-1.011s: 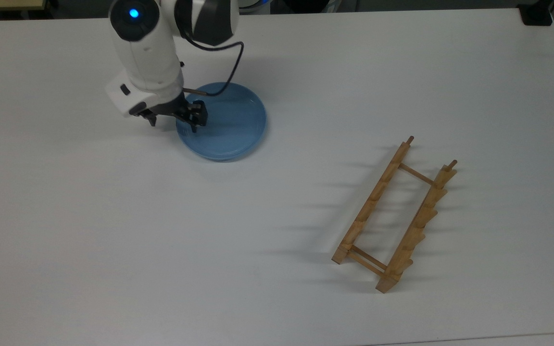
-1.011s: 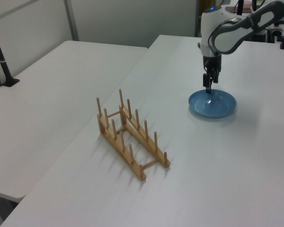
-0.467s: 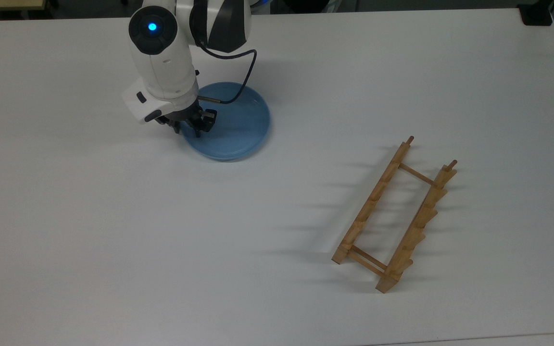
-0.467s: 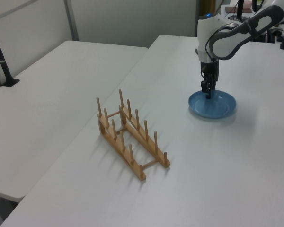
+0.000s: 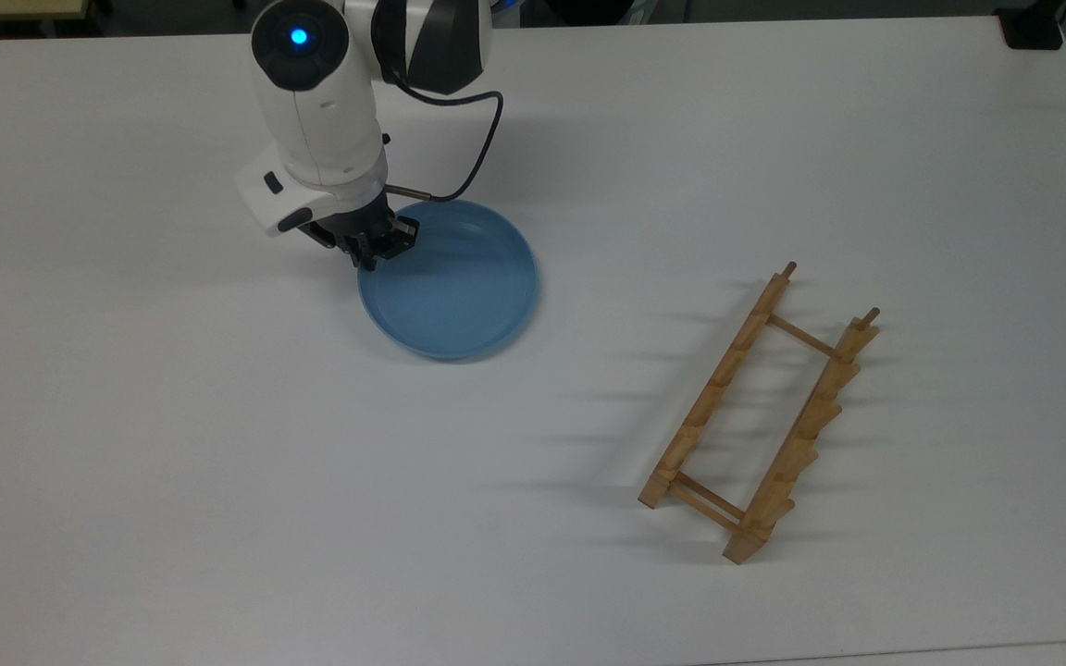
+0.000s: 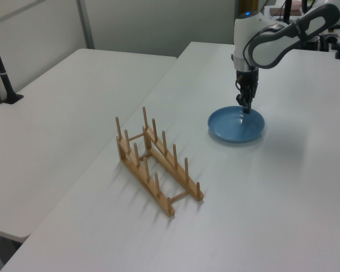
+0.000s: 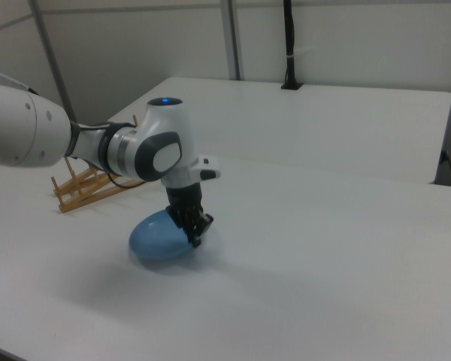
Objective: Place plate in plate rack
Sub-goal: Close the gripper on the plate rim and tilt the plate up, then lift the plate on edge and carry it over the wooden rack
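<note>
Plate [image 5: 454, 291], round and light blue, sits on your white bench [image 5: 218, 462] toward its far edge in the top view, left of centre. Your gripper [image 5: 374, 248] points down at the plate's rim on the top view's left, its fingers clenched on that rim with the plate's body spreading away from them to the top view's right. The left view shows the plate [image 7: 159, 237] flat on the bench, the gripped side not raised under the gripper [image 7: 194, 228]. The plate rack [image 5: 762, 416] stands well apart from the plate, toward the near right corner in the top view. In the left view the rack's pegs [image 6: 164, 143] stand upright.
</note>
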`<state>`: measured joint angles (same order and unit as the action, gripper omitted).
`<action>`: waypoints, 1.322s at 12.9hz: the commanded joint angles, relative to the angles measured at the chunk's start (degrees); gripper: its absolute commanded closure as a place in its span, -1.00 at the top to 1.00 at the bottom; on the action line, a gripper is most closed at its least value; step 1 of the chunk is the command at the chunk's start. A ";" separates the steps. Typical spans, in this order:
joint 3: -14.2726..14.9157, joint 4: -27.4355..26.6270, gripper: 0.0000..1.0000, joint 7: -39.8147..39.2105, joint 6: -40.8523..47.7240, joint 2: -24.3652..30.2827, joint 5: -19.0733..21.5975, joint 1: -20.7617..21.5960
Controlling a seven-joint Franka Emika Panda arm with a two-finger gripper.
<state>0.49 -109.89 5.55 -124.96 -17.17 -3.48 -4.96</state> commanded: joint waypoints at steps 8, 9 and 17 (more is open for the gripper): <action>-4.61 12.40 -1.00 0.95 1.12 8.82 0.14 0.22; -5.75 13.72 -1.00 0.95 1.03 9.17 -0.47 0.48; -23.66 16.90 -1.00 14.88 -1.25 9.97 -39.77 0.92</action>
<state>-18.08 -92.88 12.37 -124.96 -6.81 -30.25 -4.13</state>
